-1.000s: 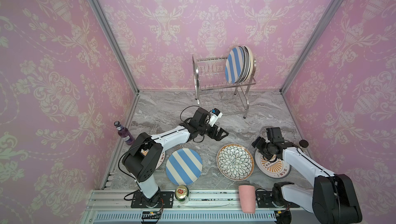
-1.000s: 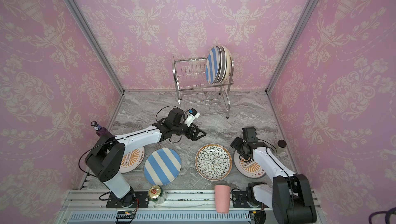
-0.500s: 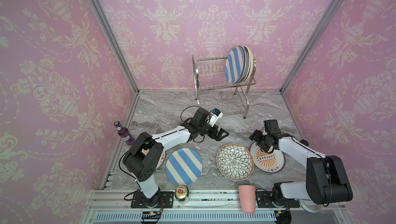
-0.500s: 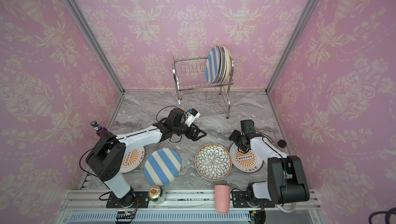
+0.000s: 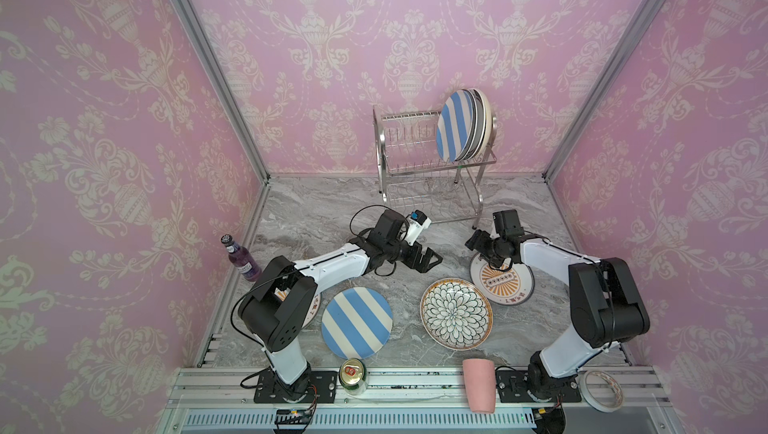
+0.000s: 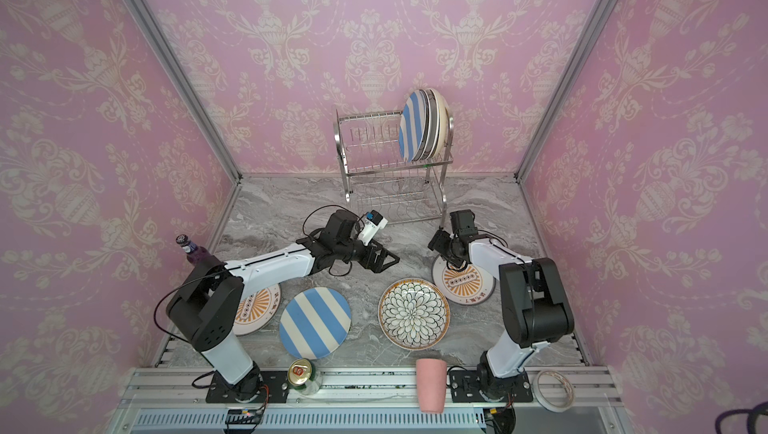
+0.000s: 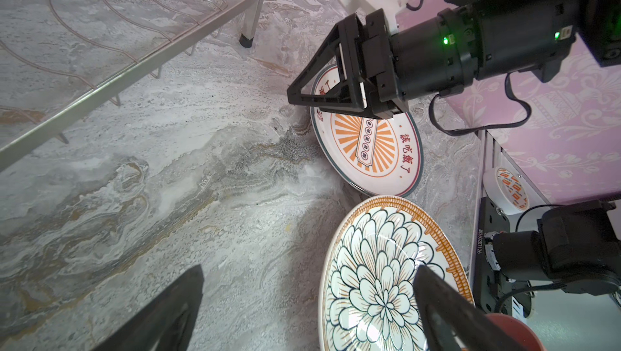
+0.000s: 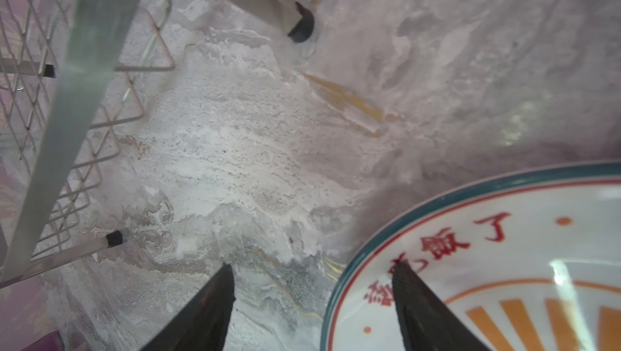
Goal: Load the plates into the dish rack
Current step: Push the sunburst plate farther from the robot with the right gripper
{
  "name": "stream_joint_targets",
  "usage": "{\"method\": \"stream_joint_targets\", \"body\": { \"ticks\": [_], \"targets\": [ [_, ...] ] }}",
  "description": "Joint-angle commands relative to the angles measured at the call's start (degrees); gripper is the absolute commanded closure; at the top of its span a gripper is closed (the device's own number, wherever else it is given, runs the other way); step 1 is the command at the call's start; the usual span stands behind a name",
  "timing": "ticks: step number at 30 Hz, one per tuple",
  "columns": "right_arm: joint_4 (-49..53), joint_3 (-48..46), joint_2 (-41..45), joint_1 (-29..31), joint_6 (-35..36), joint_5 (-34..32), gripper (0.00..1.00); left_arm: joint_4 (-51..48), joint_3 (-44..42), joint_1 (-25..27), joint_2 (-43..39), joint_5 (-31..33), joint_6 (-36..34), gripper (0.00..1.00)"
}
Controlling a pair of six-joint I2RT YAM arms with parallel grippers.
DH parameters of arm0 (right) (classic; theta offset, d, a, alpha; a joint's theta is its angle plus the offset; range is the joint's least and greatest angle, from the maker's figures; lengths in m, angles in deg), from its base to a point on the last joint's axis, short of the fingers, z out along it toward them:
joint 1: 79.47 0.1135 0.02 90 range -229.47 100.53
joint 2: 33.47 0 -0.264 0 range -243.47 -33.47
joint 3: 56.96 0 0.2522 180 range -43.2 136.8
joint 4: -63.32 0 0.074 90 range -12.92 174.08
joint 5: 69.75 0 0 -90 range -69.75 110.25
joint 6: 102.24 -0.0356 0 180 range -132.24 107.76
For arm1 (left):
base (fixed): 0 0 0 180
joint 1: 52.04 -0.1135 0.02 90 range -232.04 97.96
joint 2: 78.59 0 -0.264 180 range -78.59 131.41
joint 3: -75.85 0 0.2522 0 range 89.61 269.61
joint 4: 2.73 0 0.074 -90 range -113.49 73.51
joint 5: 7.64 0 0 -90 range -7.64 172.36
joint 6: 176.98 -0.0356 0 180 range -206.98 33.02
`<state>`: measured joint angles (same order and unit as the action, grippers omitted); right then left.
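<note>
**A:** Where is the right gripper (image 8: pixel 312 267) now?

**B:** It is at the rim of the orange-sunburst plate (image 5: pixel 505 284), on the side toward the dish rack (image 5: pixel 377 149). This plate lies flat on the marble table (image 5: pixel 316 211). The jaws stand apart, with one finger over the plate, one over bare marble, and the rim between them. I cannot tell whether they touch the plate.

**A:** And the left gripper (image 5: pixel 434 263)?

**B:** It is also spread wide and holds nothing. It is above the table, between the rack and the petal-patterned plate (image 5: pixel 455 313).

**A:** Which plates are in the rack?

**B:** A blue-white striped plate (image 5: pixel 455 126) stands upright at the right end of the upper tier, with more plates (image 5: pixel 478 120) close behind it. On the table lie also a second striped plate (image 5: pixel 356 323) and a second sunburst plate (image 6: pixel 255 307), half hidden under the left arm.
</note>
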<state>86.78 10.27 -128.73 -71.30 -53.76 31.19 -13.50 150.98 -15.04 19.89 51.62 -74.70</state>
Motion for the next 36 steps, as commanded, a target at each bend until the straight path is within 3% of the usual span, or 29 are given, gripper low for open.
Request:
{"method": "stream_joint_targets", "body": {
  "ticks": [1, 5, 10, 18, 27, 36],
  "targets": [
    [-0.1, 4.3, -0.4, 0.7, 3.0, 0.9, 0.24, -1.9, 1.8, 0.1, 0.2, 1.7, -2.4, 0.01],
    [7.2, 5.5, 4.7, 0.0, 8.3, -2.2, 0.23, 0.2, 1.5, -1.9, -0.3, -0.1, -0.1, 0.01],
    [18.4, 0.1, 18.2, -4.5, 13.7, -2.1, 0.22, 0.4, 0.7, -2.4, -2.2, -1.0, -2.1, 0.01],
    [33.3, -13.1, 44.5, -11.5, 10.6, -11.7, 0.24, 0.7, 0.6, -2.4, -1.6, -2.5, -2.6, 0.01],
    [30.1, -19.3, 44.6, -15.3, 10.0, -8.3, 0.4, -1.8, 1.5, -2.4, -2.2, -2.4, -4.6, 0.01],
    [22.9, -25.7, 43.2, -21.8, 9.6, -5.2, 0.42, -1.7, 0.2, -2.8, -3.4, -2.0, -4.3, 0.01]
  ]
}}
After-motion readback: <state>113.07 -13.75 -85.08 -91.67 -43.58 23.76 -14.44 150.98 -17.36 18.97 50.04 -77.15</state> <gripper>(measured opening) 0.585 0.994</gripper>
